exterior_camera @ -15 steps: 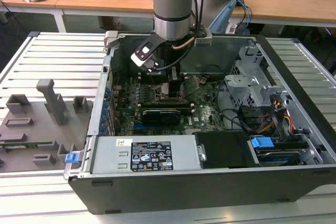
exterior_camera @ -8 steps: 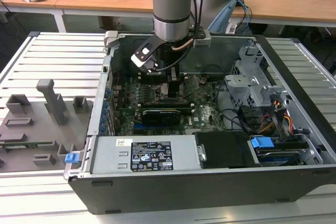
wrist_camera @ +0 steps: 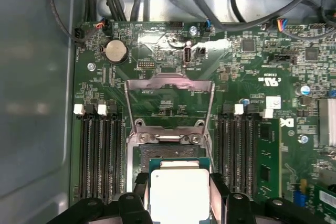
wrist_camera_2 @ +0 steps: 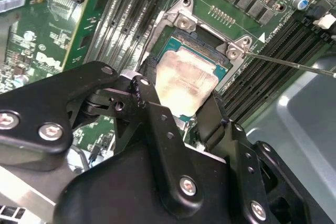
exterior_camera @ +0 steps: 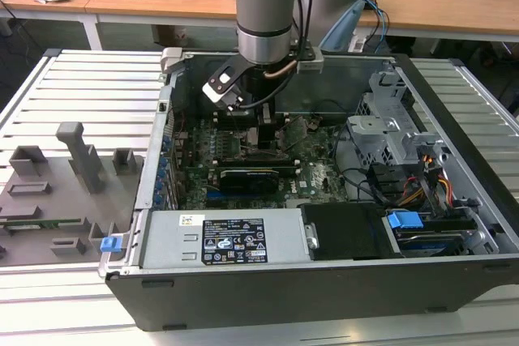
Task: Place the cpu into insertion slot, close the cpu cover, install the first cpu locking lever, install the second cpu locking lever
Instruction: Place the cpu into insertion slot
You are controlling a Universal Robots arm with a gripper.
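Gripper [wrist_camera: 178,196] clamps the cpu [wrist_camera: 178,182] by two opposite edges just over the insertion slot [wrist_camera: 168,153], seemingly not yet seated; cpu cover [wrist_camera: 170,85] stands hinged open beside it, a locking lever [wrist_camera_2: 294,65] sticks out free, so cover and both levers remain.

Cpu [wrist_camera: 179,192] over socket [wrist_camera: 168,153], cpu cover [wrist_camera: 170,81] beyond
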